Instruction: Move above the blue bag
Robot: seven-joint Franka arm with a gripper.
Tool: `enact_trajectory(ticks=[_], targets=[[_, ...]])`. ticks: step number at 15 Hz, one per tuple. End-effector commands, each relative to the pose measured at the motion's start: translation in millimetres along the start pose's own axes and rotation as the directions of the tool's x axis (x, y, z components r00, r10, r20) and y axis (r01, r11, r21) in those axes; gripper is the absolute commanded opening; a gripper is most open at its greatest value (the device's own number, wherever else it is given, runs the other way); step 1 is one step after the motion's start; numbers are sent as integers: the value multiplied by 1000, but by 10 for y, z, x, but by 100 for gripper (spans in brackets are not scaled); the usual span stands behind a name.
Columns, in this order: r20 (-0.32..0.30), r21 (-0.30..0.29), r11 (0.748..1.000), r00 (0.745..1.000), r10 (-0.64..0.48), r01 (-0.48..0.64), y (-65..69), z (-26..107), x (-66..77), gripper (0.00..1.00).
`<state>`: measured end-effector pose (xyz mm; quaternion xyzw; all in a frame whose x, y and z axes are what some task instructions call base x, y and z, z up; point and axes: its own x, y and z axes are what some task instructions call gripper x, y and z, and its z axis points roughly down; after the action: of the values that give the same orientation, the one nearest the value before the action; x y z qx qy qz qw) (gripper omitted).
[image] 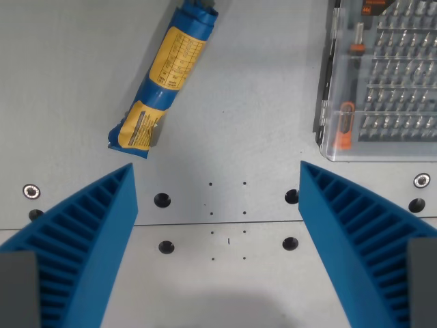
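Note:
The blue bag (167,78) is a rolled blue packet with yellow labels, lying slantwise on the grey table in the upper left of the wrist view. My gripper (216,171) is open, its two ribbed blue fingers (82,239) spread wide at the bottom corners with nothing between them. The bag lies beyond the left fingertip, above and left of the gap between the fingers. The bag's upper end is cut off by the top edge of the view.
A clear plastic case of screwdriver bits (382,75) with orange parts lies at the upper right. The grey table (259,116) has a seam, several bolt holes and small dots between the fingers.

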<state>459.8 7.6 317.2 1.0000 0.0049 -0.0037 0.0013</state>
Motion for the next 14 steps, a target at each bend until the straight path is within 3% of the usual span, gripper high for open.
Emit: enact_trajectory(ticks=[1, 14], targets=[[-4, 0, 1000, 1000, 0, 0, 0, -19, 0, 100], [-25, -1, 996, 996, 91, -91, -29, 81, 10, 100]])
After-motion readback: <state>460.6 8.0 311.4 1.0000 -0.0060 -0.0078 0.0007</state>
